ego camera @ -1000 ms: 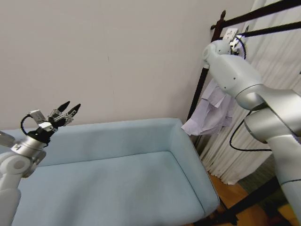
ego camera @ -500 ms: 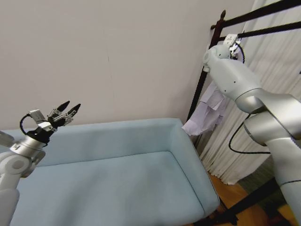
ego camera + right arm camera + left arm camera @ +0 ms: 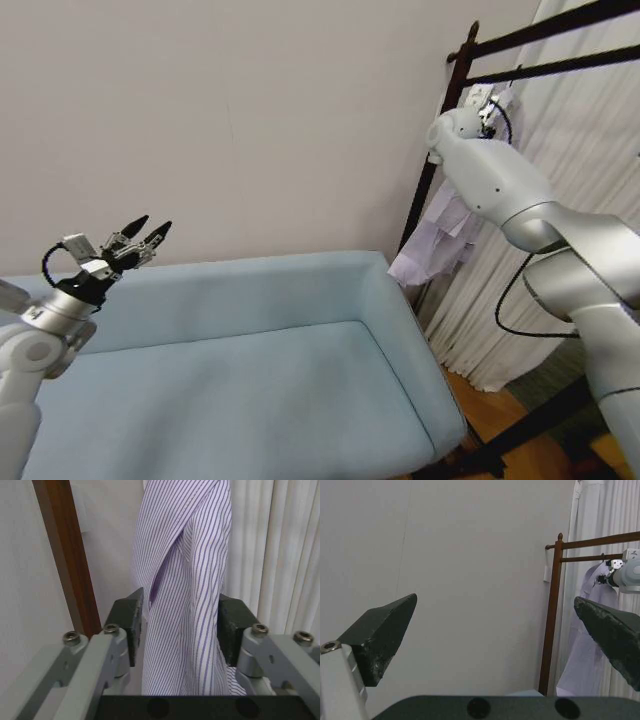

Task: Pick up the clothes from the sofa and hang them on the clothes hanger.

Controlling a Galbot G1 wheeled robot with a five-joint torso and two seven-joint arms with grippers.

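Note:
A purple striped shirt point(image 3: 440, 240) hangs from the dark wooden rack point(image 3: 428, 190) right of the sofa. My right gripper point(image 3: 490, 100) is up by the rack's lower bar, at the top of the shirt. In the right wrist view its fingers point(image 3: 131, 625) stand open, with the shirt point(image 3: 185, 555) hanging in the gap between them and not pinched. My left gripper point(image 3: 148, 232) is open and holds nothing, raised over the sofa's back at the far left. The left wrist view looks between the open left gripper point(image 3: 495, 599) towards the shirt point(image 3: 585, 650) and the rack point(image 3: 552, 620).
A light blue sofa point(image 3: 250, 380) fills the lower middle, with a plain wall behind it. White curtains point(image 3: 590, 200) hang behind the rack. The rack's post point(image 3: 65, 550) stands close beside the right gripper. Wooden floor point(image 3: 500, 410) lies at the lower right.
My right arm has shifted a little to the left and down along the rack. The shirt has swung slightly. The left arm has not moved.

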